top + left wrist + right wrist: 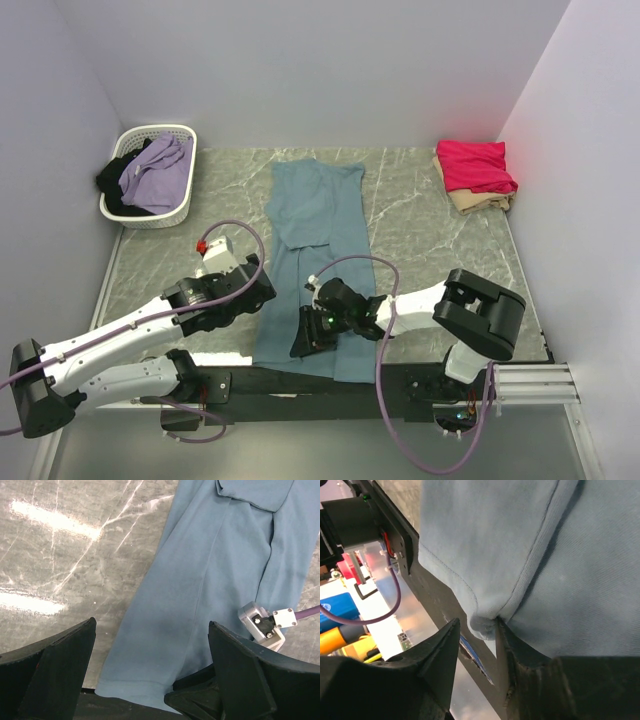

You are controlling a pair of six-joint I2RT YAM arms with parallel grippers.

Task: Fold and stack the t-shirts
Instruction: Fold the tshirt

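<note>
A dusty teal-blue t-shirt (320, 225) lies lengthwise down the middle of the table, its bottom hem hanging over the near edge. My right gripper (309, 337) is at that hem. In the right wrist view a bunched corner of the hem (485, 625) sits between its parted fingers (477, 622), touching one of them. My left gripper (258, 292) hovers wide open over the shirt's lower left edge (150, 645), holding nothing (152, 625). A crimson-pink t-shirt (475, 165) lies folded on top of a beige t-shirt (482, 203) at the far right corner.
A white slatted basket (123, 214) at the far left holds a purple garment (158, 170) and a dark one. The right arm's wrist and purple cable (262, 625) lie just right of my left fingers. Walls close in on three sides.
</note>
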